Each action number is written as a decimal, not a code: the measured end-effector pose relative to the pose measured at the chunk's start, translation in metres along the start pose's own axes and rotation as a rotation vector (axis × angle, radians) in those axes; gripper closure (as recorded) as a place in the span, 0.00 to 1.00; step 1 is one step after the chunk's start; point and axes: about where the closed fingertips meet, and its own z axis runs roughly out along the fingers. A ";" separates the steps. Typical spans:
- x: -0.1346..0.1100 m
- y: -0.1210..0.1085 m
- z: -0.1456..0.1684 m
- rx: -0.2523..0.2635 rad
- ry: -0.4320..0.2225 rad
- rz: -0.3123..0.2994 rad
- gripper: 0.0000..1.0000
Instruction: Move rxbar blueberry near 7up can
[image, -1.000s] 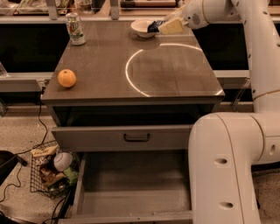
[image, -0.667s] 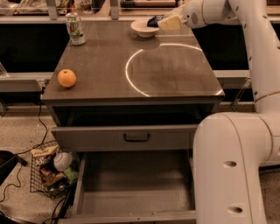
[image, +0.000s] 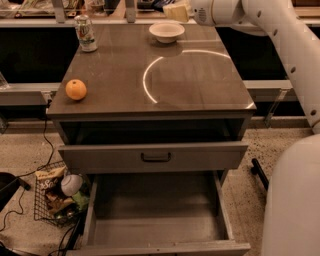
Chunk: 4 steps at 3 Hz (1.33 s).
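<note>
The 7up can (image: 86, 33), silvery with green markings, stands upright at the back left corner of the brown table (image: 200, 85). My gripper (image: 174, 10) is at the top edge of the view, above and just behind the white bowl (image: 166, 31). A dark blue shape sticks out to the left of its pale fingers (image: 178, 11); this is the rxbar blueberry (image: 161, 5), held in the air and partly cut off by the frame edge. The white arm comes in from the right.
An orange (image: 76, 89) lies near the table's left front edge. Below the top, a drawer (image: 155, 157) is slightly open and the bottom drawer (image: 155, 220) is pulled far out. A wire basket (image: 57, 197) of snacks sits on the floor at left.
The gripper has lifted from beside the bowl up toward the top edge, carrying the dark bar. The can, bowl and orange have not moved on the table.
</note>
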 end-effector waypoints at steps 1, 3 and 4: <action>0.000 0.002 0.002 -0.005 -0.001 0.001 1.00; 0.024 0.047 0.081 -0.158 0.004 0.063 1.00; 0.038 0.064 0.118 -0.215 0.004 0.100 1.00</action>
